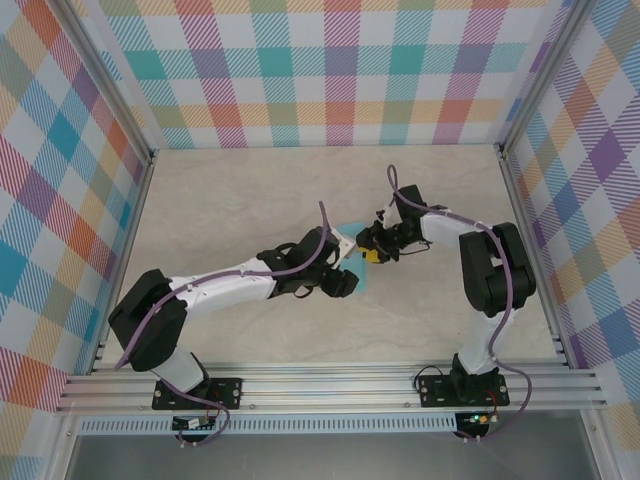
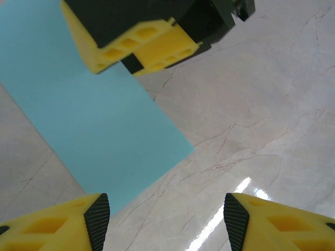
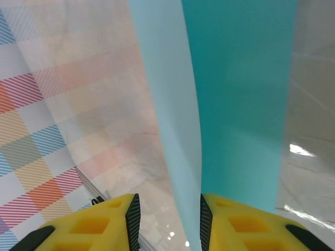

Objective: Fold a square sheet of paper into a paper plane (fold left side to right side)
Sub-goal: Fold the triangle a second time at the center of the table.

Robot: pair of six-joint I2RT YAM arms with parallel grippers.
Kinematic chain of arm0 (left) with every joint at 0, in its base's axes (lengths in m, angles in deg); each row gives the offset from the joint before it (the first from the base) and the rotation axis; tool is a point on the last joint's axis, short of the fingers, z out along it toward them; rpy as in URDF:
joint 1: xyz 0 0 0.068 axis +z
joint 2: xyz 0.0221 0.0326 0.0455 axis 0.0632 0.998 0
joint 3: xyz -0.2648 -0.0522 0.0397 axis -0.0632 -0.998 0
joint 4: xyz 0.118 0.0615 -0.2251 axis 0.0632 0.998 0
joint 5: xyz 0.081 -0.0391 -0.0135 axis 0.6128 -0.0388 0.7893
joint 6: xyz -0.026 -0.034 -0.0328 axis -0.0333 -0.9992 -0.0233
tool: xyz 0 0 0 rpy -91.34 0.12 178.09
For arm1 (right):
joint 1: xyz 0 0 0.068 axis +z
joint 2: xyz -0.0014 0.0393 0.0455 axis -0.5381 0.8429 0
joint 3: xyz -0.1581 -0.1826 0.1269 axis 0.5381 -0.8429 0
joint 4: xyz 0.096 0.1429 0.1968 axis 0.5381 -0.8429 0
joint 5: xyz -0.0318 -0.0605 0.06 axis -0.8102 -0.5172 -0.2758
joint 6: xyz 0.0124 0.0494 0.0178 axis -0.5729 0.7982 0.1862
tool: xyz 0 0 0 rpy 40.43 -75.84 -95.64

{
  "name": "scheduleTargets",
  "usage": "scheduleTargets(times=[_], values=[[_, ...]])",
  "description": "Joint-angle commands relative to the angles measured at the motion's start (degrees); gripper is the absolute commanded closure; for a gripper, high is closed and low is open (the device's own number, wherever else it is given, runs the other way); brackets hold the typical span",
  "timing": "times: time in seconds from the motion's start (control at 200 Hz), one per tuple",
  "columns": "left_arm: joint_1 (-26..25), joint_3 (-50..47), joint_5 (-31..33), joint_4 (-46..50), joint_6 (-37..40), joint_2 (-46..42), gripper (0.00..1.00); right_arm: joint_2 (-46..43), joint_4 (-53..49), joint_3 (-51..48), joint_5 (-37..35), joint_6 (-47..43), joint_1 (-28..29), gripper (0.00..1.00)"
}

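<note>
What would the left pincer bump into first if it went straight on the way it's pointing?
The left pincer would probably meet the table, just beside the blue paper; one fingertip might land on it.

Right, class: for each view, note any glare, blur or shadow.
Top external view: even light, only faint shadows on the beige marble-look table. Left wrist view: white glare streak low on the table; thin turquoise-blue paper sheet sharp. Right wrist view: sheet close and soft-focus, glare spot at right.

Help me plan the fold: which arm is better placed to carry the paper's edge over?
Probably right: the right gripper has a raised edge of the sheet between its open fingers, while the left gripper hangs open, mostly over bare table beside it.
</note>
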State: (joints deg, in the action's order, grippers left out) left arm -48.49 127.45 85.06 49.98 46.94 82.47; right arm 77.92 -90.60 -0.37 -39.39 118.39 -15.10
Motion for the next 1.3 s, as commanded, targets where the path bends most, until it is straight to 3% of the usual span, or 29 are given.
scheduleTargets(times=[0.0,0.27,0.595,1.03,1.295], values=[[-2.97,2.95,4.93,0.84,1.9,2.5,0.37,-1.97,-1.28,1.93,2.41,1.32,0.16,0.65],[-6.72,7.85,11.02,0.74,1.1,11.35,0.33,-1.67,-2.27,2.67,2.39,1.42,0.19,0.66],[-7.82,10.52,20.36,1.92,0.64,16.95,0.33,-0.82,-1.94,2.57,2.39,1.61,0.3,0.66],[-8.8,9.96,18.28,1.88,2.18,14.06,0.58,0.4,-3.95,3.28,0.65,0.11,0.24,0.66],[-8.84,9.75,19.76,2.24,1.78,12.78,0.81,0.85,-5.0,3.71,-0.05,-0.66,0.25,0.66]])
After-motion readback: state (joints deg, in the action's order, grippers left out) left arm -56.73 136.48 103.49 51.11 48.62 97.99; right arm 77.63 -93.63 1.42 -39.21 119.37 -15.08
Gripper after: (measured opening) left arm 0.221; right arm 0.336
